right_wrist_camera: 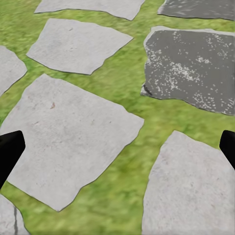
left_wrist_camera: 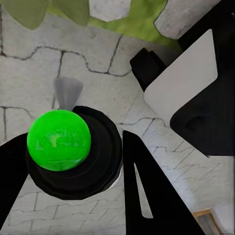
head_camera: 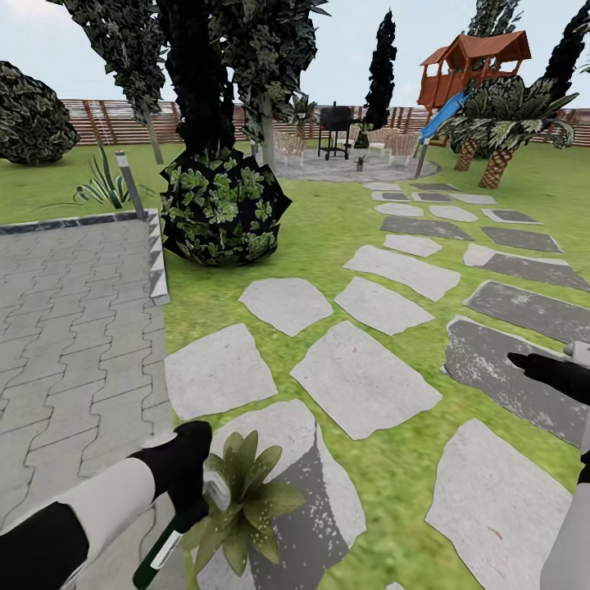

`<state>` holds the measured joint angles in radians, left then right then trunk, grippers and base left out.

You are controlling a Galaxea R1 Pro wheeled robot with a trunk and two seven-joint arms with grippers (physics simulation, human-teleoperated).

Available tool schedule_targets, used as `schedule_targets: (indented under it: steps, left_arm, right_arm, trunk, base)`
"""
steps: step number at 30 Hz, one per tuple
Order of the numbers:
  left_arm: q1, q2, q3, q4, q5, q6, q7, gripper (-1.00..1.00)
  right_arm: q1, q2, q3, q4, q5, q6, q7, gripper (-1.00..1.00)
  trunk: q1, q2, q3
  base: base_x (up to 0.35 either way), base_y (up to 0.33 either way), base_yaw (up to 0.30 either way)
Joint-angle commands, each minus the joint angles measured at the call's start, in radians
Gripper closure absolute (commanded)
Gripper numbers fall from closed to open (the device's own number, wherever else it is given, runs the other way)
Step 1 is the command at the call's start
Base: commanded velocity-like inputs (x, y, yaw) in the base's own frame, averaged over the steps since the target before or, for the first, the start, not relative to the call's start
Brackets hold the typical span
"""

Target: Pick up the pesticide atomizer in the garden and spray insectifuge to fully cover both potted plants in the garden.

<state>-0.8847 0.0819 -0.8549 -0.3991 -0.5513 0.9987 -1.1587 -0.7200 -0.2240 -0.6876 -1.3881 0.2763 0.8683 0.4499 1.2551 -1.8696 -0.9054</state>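
Note:
The pesticide atomizer (head_camera: 164, 545), a dark green bottle with a white label and a whitish spray head, is tilted in my left gripper (head_camera: 192, 504), which is shut on it low at the left of the head view. Its head sits right beside a potted plant (head_camera: 246, 496), a low rosette of light-green leaves on a stepping stone. In the left wrist view the bottle (left_wrist_camera: 58, 139) shows end-on as a bright green disc in a black ring between my dark fingers (left_wrist_camera: 147, 196), with plant leaves (left_wrist_camera: 29, 12) beyond. My right gripper (head_camera: 528, 365) hangs open over grass and stones (right_wrist_camera: 73, 142).
Grey block paving (head_camera: 74, 328) lies to the left, with a grey bollard (head_camera: 131, 184) and a spiky plant (head_camera: 102, 187) at its far corner. A dark round bush (head_camera: 221, 209) stands ahead. Stepping stones (head_camera: 365, 381) cross the lawn towards a patio, a playhouse, palms and a wooden fence.

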Motion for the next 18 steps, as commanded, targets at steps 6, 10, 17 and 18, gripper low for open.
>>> schedule_targets:
  steps: [6, 10, 17, 18]
  left_arm:
    - [0.010, 0.001, -0.002, -0.004, -0.011, 0.006, -0.006, 1.00]
    - [0.010, 0.001, -0.006, -0.004, -0.012, 0.006, -0.004, 1.00]
    - [-0.005, 0.003, -0.007, -0.008, -0.013, 0.006, -0.003, 1.00]
    - [-0.017, 0.004, -0.007, -0.009, -0.013, 0.006, -0.003, 1.00]
  right_arm:
    - [-0.001, 0.000, -0.001, -0.001, 0.010, 0.003, 0.010, -1.00]
    - [-0.001, 0.000, 0.000, 0.000, 0.010, 0.003, 0.010, -1.00]
    - [-0.001, 0.000, -0.001, 0.000, 0.010, 0.003, 0.010, -1.00]
    - [-0.001, 0.000, -0.001, 0.000, 0.010, 0.003, 0.010, -1.00]
  trunk:
    - [0.000, 0.000, -0.001]
    - [0.000, 0.000, -0.001]
    - [0.000, 0.000, -0.001]
    - [0.000, 0.000, -0.001]
  base:
    - [0.000, 0.000, 0.000]
    - [0.000, 0.000, 0.000]
    - [0.000, 0.000, 0.000]
    - [0.000, 0.000, 0.000]
